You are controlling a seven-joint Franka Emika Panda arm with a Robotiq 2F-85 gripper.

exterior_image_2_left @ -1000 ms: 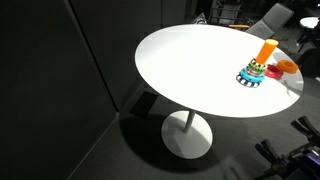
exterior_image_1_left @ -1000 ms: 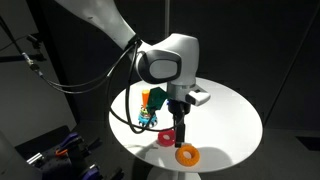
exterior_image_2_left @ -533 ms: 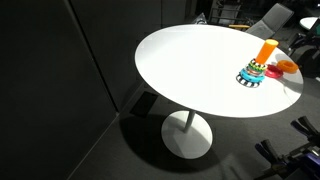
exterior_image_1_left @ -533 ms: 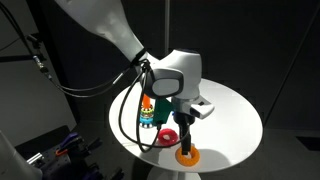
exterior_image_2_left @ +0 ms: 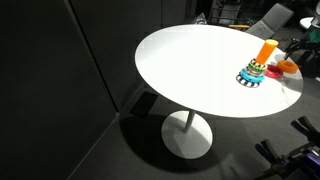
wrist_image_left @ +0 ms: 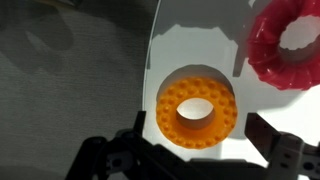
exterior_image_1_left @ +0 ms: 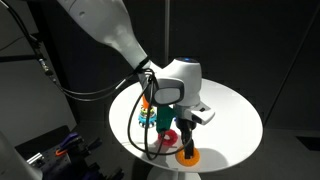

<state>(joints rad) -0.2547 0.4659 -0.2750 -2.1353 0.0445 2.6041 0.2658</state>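
Note:
An orange ring (wrist_image_left: pixel 197 109) lies flat near the edge of a round white table (exterior_image_1_left: pixel 232 118); it also shows in an exterior view (exterior_image_1_left: pixel 187 155). My gripper (wrist_image_left: pixel 198 148) is open just above it, its two fingers on either side of the ring and apart from it. A red ring (wrist_image_left: pixel 284 42) lies on the table close beside the orange one. A ring-stacking toy with an orange post (exterior_image_2_left: pixel 261 62) and coloured rings at its base stands a little further in on the table.
The table edge runs right beside the orange ring, with dark floor (wrist_image_left: pixel 70 70) below. Cables hang from the arm (exterior_image_1_left: pixel 141 115) beside the stacking toy. Dark walls stand on some sides of the table.
The arm has come down toward the table edge, and the gripper now sits lower, over the orange ring. The rings and the toy have not moved.

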